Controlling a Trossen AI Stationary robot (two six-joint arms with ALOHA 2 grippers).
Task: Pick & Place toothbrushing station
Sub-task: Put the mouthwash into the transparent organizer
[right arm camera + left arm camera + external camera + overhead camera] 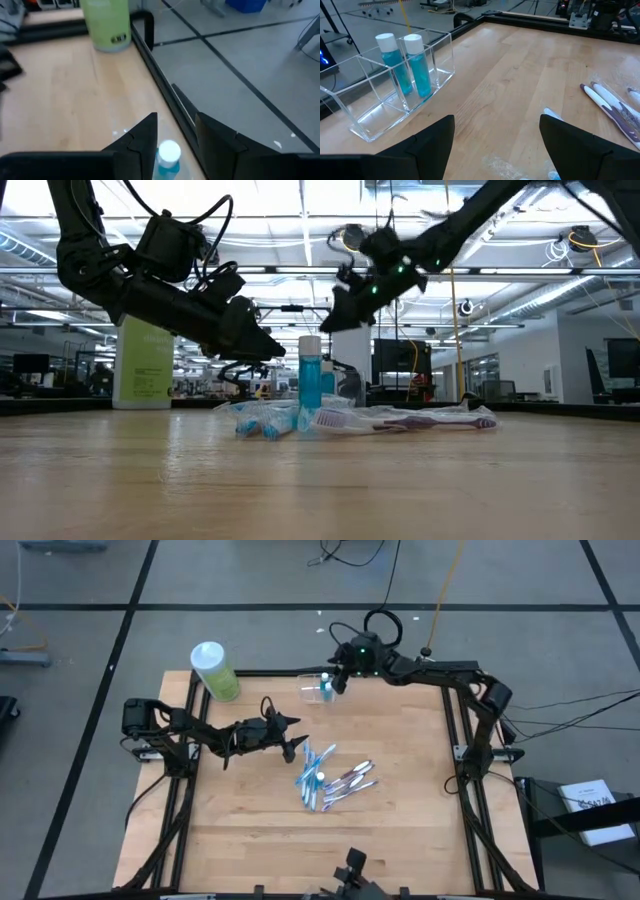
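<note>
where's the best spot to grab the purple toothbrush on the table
Probably the middle of the handle of the purple toothbrush, coming straight down from above. It lies flat on the wooden table at the right edge of the pile, beside the blue toothbrushes, so the pincer's fingers should close across its narrow width. Its clear wrapper may be slippery.

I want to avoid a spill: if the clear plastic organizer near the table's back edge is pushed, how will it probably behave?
The clear organizer looks thin-walled and light, so it would probably slide easily on the smooth wooden table. The two blue tubes stand upright and taller than its walls, so a quick push may tip them. It sits close to the table's edge, so pushing outward seems risky.
</note>
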